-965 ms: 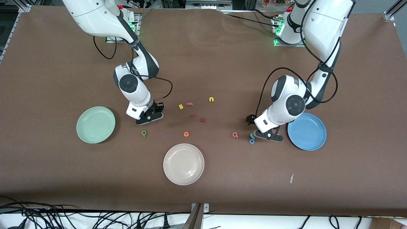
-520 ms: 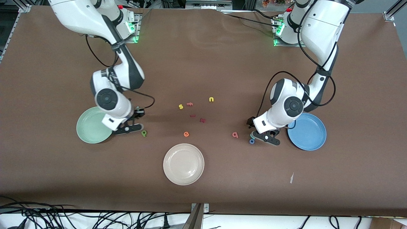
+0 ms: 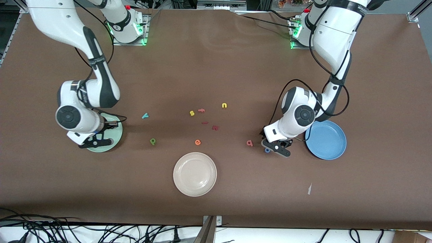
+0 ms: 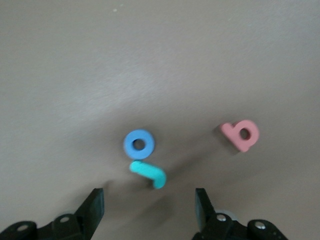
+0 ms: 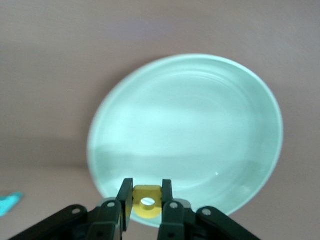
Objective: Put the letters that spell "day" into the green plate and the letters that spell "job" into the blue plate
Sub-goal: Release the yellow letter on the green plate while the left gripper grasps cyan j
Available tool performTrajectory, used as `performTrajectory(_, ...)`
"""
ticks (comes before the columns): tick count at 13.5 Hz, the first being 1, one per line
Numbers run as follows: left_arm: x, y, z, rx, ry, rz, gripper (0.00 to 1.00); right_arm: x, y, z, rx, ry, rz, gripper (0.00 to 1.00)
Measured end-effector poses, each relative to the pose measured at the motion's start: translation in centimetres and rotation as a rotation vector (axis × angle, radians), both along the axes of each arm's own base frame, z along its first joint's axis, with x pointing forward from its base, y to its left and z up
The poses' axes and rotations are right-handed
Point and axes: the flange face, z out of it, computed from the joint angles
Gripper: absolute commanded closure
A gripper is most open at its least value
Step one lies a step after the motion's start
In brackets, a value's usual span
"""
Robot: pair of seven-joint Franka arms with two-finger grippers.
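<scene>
Swung from mid-table, right gripper (image 5: 146, 205) holds yellow "a" (image 5: 147, 202) over green plate (image 3: 116, 136), seen only at wrist; left gripper (image 4: 149, 210), wide, above "j" (image 4: 149, 172), "o" (image 4: 139, 144); three plates.

White, rounded arm shells with dark grey joints, looping black cables, black grippers; bases apparently glow green.

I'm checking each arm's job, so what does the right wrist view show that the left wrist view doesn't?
Only the right wrist view: the right gripper shut on the yellow "a" over the green plate.
Only the left wrist view: the open left gripper above the teal "j", blue "o" and pink letter.
Both: the brown table.
</scene>
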Motion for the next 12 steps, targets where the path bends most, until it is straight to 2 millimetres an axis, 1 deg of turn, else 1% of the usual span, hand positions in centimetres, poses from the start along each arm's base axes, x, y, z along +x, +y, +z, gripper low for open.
performTrajectory(1, -0.1, -0.3, -0.3, 0.001, 0.003, 0.002, 0.13, 0.0, -1.4, -0.8, -0.001, 0.011, -0.013, 0.79)
performTrajectory(2, -0.1, -0.4, -0.6, 0.002, 0.007, 0.003, 0.14, -0.1, -2.2, -1.7, -0.003, 0.019, -0.022, 0.24)
performTrajectory(3, -0.1, -0.3, -0.9, 0.004, 0.008, 0.005, 0.17, -0.1, -2.5, -2.4, -0.004, 0.024, -0.026, 0.0)
performTrajectory(5, 0.1, 0.2, -1.3, 0.008, 0.003, 0.011, 0.37, -0.1, -2.0, -2.9, 0.016, 0.027, -0.038, 0.0)
performTrajectory(6, 0.2, 0.4, -1.5, 0.011, 0.003, 0.014, 0.46, 0.1, -1.4, -2.6, 0.025, 0.021, -0.039, 0.0)
performTrajectory(7, 0.4, 0.6, -1.6, 0.013, 0.002, 0.017, 0.52, 0.3, -0.8, -2.2, 0.032, 0.015, -0.035, 0.0)
performTrajectory(9, 0.7, 0.8, -1.3, 0.014, -0.007, 0.021, 0.61, 0.5, 0.2, -1.6, 0.04, 0.021, -0.031, 0.0)
performTrajectory(11, 0.8, 0.8, -1.3, 0.014, -0.009, 0.021, 0.63, 0.3, 1.4, -1.0, 0.059, 0.032, -0.053, 0.0)
performTrajectory(12, 0.8, 0.9, -1.3, 0.014, -0.009, 0.022, 0.65, 0.1, 2.2, -0.7, 0.071, 0.034, -0.084, 0.0)
